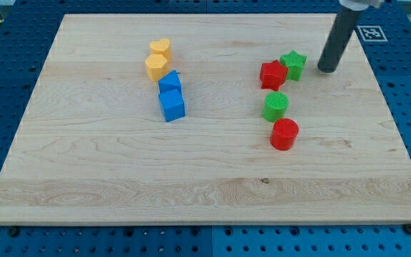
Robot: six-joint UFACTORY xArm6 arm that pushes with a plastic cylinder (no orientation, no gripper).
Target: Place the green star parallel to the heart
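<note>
Right of the ridged green star, my tip rests apart.

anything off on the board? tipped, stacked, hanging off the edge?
Nothing stands out. All eight blocks sit flat on the wooden board, well inside its edges. The green star touches the red block; my tip is just to the star's right, apart from it.

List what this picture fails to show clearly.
- Camera view: the arm above my tip is cut off by the view's top edge.
- Green star and red block: touching or just apart, too close to tell.
- Blue blocks: exact shapes too small to make out.
</note>
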